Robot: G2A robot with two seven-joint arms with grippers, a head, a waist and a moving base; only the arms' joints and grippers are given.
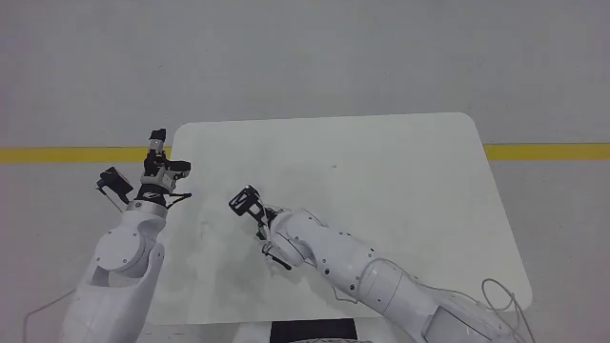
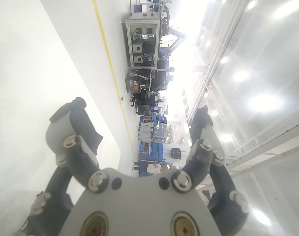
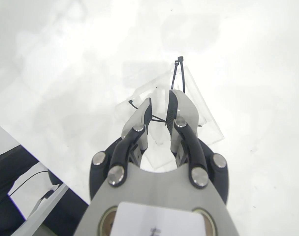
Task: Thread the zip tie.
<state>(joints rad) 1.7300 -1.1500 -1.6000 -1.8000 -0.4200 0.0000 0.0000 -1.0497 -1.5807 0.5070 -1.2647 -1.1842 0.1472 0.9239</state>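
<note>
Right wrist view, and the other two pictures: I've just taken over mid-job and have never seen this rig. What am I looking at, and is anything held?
It is a two-armed white robot working at a white rounded table. The top view looks down from above the arms. Each wrist view looks along that arm's own two-fingered gripper.

The left gripper sits by the table's edge, pointing out into the room. Its jaws are wide apart and it holds nothing.

The right gripper hangs over a clear plastic block lying on the table. A thin black zip tie stands looped on that block. Another black strand crosses the gap between the right fingers. The jaws stand apart, so the strand does not look pinched.
</note>
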